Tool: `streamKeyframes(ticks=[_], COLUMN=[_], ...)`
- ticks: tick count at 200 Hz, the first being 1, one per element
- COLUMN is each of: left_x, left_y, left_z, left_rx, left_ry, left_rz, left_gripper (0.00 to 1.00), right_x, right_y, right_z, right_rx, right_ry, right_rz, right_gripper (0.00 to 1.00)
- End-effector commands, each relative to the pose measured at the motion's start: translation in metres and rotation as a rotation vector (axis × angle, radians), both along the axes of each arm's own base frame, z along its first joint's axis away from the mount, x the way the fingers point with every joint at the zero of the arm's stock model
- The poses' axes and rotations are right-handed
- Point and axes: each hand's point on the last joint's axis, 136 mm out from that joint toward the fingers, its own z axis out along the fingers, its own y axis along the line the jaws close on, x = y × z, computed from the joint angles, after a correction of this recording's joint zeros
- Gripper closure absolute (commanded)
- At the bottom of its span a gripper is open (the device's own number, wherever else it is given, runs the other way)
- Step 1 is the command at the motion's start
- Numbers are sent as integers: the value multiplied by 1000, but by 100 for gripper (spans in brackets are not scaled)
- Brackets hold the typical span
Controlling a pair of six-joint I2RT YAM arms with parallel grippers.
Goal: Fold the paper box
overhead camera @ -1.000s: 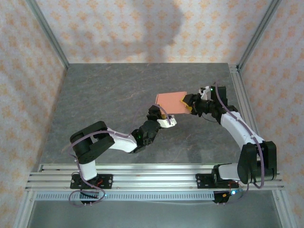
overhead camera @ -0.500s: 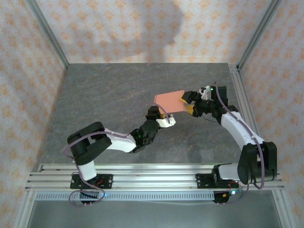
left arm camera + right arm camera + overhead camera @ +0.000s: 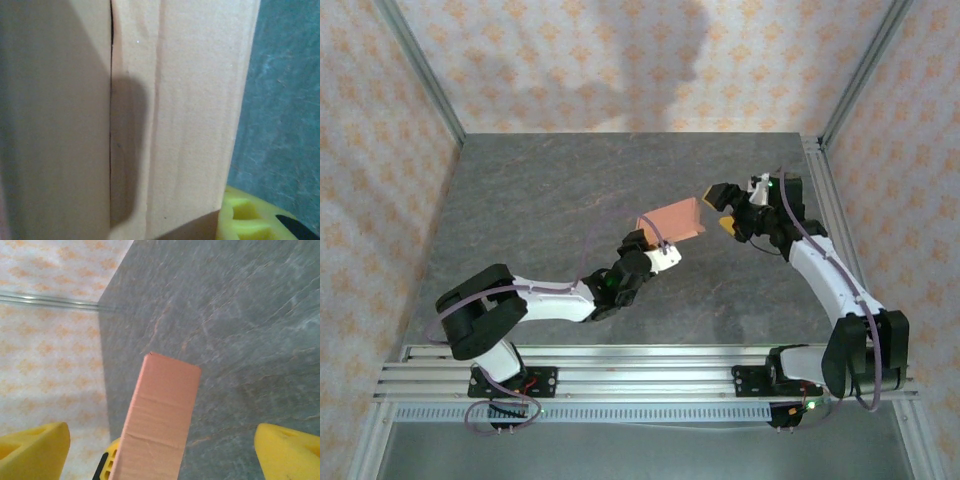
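Item: paper box (image 3: 672,219), pinched by left pincer (image 3: 658,249) above counter (image 3: 540,200), seemingly presented for folding. Alongside, right pincer (image 3: 724,208) is spread wide.

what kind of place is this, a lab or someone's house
Most likely a robot lab test cell: two arms bolted to an aluminium rail at the edge of a grey table, boxed in by wallpapered panels.

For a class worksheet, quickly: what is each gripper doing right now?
Left gripper: closed on the box.
Right gripper: open, holding nothing, apart from the box.
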Motion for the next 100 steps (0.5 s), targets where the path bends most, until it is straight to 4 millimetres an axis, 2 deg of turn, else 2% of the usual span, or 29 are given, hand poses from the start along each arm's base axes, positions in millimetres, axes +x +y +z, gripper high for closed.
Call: streamKeyframes(ticks=[1, 14, 19, 38, 80, 100], left_x=[-4, -5, -6, -12, -34, -48], left_y=[8, 11, 13, 16, 30, 39], left_z=[0, -5, -9, -17, -28, -29], left_rx=[-68, -102, -112, -140, -119, -92], left_ry=[86, 160, 201, 346, 625, 736], left_rz=[19, 13, 5, -26, -20, -7], left_gripper=[72, 72, 72, 72, 72, 72], right_x=[-1, -2, -6, -10, -35, -50], right_y=[-24, -34, -37, -41, -28, -18], right_z=[10, 7, 17, 25, 57, 62], right_rx=[-153, -220, -239, -311, -477, -623], right_ry=[-61, -72, -112, -187, -445, -538], right_rz=[-73, -95, -101, -70, 173, 309], right_gripper=[5, 4, 4, 4, 9, 9])
